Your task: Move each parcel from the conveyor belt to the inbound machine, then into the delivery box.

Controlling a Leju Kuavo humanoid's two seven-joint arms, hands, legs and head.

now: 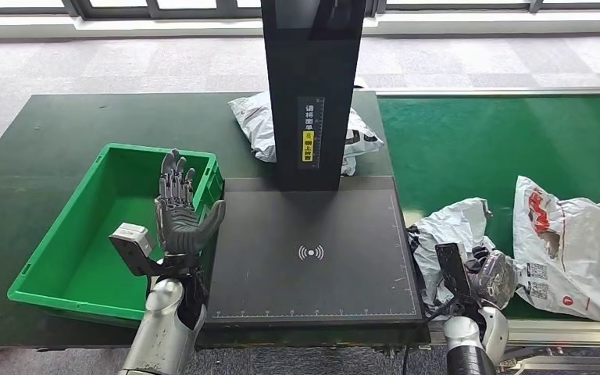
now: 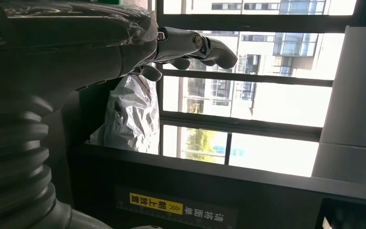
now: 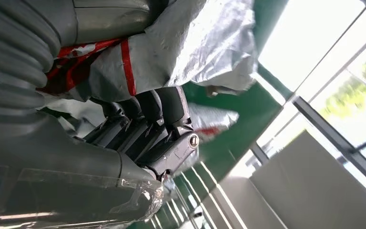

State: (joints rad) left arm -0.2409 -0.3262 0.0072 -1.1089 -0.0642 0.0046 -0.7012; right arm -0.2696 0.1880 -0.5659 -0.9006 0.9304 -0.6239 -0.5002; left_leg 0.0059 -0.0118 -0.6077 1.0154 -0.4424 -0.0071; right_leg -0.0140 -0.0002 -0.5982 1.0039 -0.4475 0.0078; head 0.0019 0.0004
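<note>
On the green conveyor belt (image 1: 469, 148) at the right lie two parcels. My right hand (image 1: 491, 275) sits on the crumpled grey-white parcel (image 1: 451, 229), by its right edge. In the right wrist view the fingers (image 3: 147, 129) curl into grey-white plastic with red print (image 3: 181, 52), gripping it. A larger white parcel with red print (image 1: 574, 250) lies just right of that hand. My left hand (image 1: 178, 207) is raised with fingers spread and nothing in it, over the right rim of the green delivery box (image 1: 62, 234). The left wrist view shows its fingers (image 2: 195, 47) in the air.
The black inbound machine's flat plate (image 1: 312, 273) lies between box and belt, with its black post (image 1: 312, 86) at the back. Another grey-white parcel (image 1: 254, 121), (image 2: 133, 114) lies behind the post on the dark table (image 1: 62, 133). A yellow label (image 2: 155, 206) marks the post.
</note>
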